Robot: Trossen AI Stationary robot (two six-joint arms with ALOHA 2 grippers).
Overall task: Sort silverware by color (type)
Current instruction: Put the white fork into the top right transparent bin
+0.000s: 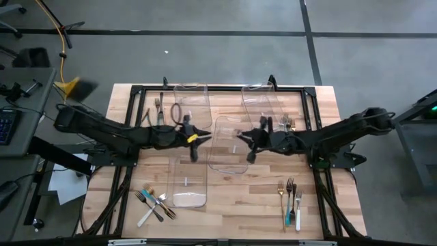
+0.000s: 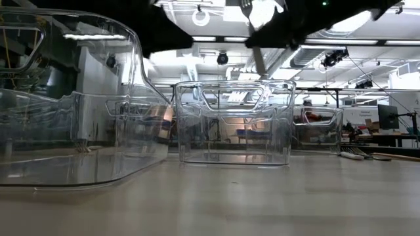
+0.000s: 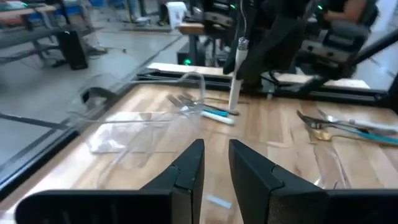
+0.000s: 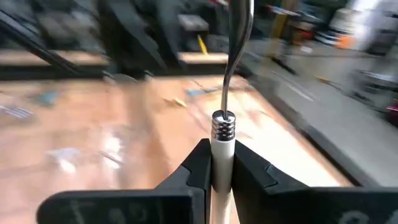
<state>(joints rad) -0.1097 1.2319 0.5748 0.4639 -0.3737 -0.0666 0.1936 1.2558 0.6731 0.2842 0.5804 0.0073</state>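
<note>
Right claw grips a white-handled utensil over the middle clear bin.

The right claw (image 4: 222, 163) is clamped on a white-handled utensil (image 4: 222, 146), its smooth round handle ending in a ribbed metal collar and a slim curved steel neck, held above the rounded clear plastic bin (image 1: 229, 145) at mid tabletop (image 1: 225, 205). The left claw (image 3: 215, 163) hovers beside that bin, its dark wedge-shaped fingers slightly apart and empty. The remaining silverware lies in slim clusters on the pale wood grain: one at the near left (image 1: 154, 203), one at the near right (image 1: 290, 198), others by the far bins (image 1: 287, 123).
</note>
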